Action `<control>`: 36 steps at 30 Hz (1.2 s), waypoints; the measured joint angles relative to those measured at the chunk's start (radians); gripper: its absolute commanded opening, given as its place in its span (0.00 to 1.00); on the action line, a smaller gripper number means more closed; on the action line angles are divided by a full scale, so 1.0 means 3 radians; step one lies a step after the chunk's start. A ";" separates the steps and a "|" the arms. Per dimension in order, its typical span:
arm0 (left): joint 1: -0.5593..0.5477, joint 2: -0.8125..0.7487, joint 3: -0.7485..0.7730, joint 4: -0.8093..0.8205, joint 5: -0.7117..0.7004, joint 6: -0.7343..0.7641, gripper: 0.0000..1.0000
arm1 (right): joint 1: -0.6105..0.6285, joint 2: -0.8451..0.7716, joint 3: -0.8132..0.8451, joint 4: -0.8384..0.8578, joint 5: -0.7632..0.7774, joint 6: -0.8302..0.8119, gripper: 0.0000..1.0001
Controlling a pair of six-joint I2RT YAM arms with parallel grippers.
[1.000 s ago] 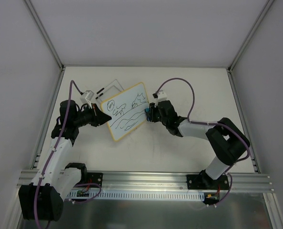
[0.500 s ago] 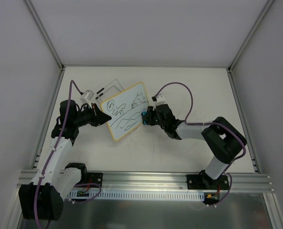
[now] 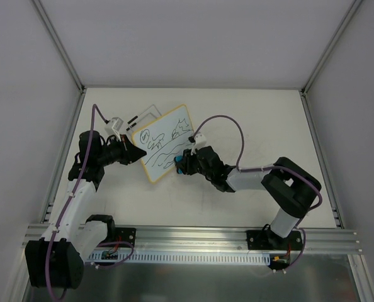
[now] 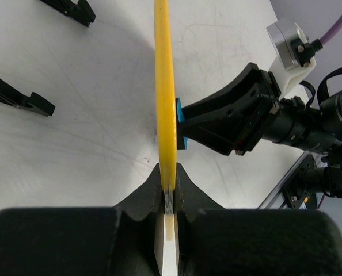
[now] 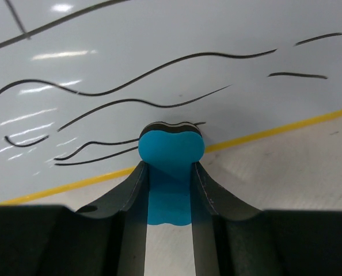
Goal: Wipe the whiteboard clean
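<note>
Left tool clenched on edge of scribbled white rectangular board with yellow rim, tilted up off white surface; right tool grasping blue eraser block, pressed against its face; black pieces lying behind

One black clip lies on my white table, another black clip near it. A metal rail edges the near side.
</note>
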State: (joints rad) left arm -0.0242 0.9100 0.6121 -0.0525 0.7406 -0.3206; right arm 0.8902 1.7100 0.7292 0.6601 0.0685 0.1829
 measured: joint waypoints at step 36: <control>-0.0001 0.0057 0.0000 0.0046 0.0022 0.0046 0.00 | -0.0004 0.0060 -0.0112 0.0085 0.0163 0.0024 0.00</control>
State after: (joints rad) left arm -0.0246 0.9272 0.6121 -0.0387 0.7471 -0.3069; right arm 0.8890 1.7279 0.6956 0.6857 0.1173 0.1902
